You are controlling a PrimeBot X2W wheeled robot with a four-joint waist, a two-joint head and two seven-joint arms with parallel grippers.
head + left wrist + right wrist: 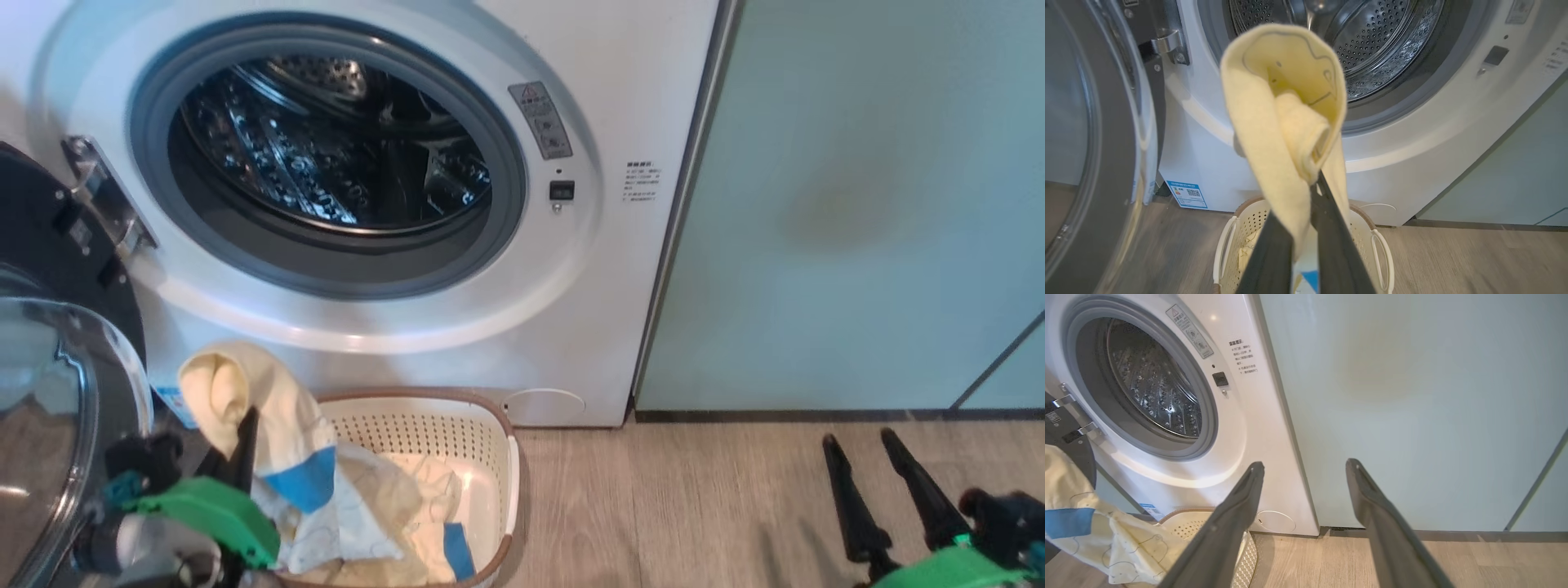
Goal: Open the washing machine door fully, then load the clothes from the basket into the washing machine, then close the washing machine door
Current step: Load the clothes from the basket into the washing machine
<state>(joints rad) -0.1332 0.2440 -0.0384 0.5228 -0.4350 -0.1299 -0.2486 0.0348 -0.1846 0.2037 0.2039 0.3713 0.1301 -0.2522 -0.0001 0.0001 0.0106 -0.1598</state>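
Door (65,343) stands swung open, left of the left claw (1312,190), so step one is done. Left claw is clamped on one cream garment (1274,122), raised above the basket (490,425), with the drum (326,147) ahead and above the tips. Drum looks empty. More clothes (408,498) lie below the claw — loading barely begun, closing left. Right claw (1305,465) is spread wide, holding nothing, facing the cabinet (1412,396). Head view shows the leftover clothes; left wrist view instead shows the basket handles (1382,253) and a blue label (1187,194).
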